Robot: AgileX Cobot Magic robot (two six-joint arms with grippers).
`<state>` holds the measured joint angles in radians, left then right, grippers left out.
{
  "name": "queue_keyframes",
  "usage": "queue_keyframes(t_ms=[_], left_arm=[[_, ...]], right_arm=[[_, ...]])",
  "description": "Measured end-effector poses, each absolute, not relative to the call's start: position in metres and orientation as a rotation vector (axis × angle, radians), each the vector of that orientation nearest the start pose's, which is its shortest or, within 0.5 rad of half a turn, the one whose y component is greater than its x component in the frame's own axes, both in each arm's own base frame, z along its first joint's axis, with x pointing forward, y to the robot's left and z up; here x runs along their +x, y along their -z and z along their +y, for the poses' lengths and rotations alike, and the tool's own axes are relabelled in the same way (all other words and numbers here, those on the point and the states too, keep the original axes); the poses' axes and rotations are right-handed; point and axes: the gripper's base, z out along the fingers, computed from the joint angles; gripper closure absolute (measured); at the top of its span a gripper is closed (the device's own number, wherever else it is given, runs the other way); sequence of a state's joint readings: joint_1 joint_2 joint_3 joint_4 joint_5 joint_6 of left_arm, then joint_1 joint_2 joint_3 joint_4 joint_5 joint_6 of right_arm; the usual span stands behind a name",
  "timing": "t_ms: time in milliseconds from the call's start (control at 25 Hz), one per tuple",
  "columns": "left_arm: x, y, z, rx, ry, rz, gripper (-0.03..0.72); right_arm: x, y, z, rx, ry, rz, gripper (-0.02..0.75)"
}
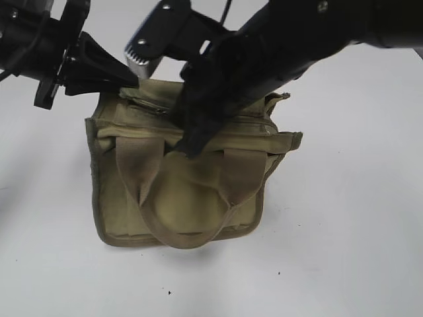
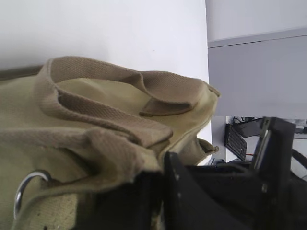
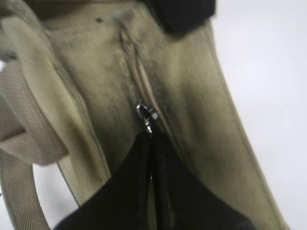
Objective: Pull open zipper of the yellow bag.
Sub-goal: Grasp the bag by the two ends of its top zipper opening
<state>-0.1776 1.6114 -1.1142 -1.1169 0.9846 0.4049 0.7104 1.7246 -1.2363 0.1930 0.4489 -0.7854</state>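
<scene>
- Near the middle of the white tabletop (image 1: 344, 251), the yellow bag (image 1: 178, 205) stands, handles drooping toward the front edge.
- Right fingers (image 3: 151, 143) pressed together, pinching the zipper (image 3: 146, 115) pull on the bag's top.
- Left fingers (image 1: 129, 80) clamp the bag's back-left top edge.

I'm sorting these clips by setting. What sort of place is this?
Probably a lab or office workspace: a plain white tabletop holding only the yellow bag, and behind it a grey partition with what looks like computer equipment.
</scene>
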Motion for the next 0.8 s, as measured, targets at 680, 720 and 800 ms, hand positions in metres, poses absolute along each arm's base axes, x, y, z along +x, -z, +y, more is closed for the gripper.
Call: queue_keyframes(t_ms=[680,720,800], left_arm=[[0.305,-0.274,-0.124,-0.013,1.337,2.557,0.659],[0.305,-0.274,-0.124,-0.013,1.337,2.557,0.659],[0.305,-0.274,-0.124,-0.013,1.336,2.557,0.659]], right_arm=[[0.301,-0.275,0.139,-1.181,-0.145,2.427,0.736],[0.301,-0.275,0.138,-1.173,-0.148,2.442,0.736],[0.301,-0.274,0.135,-1.148,-0.15,2.472,0.736]])
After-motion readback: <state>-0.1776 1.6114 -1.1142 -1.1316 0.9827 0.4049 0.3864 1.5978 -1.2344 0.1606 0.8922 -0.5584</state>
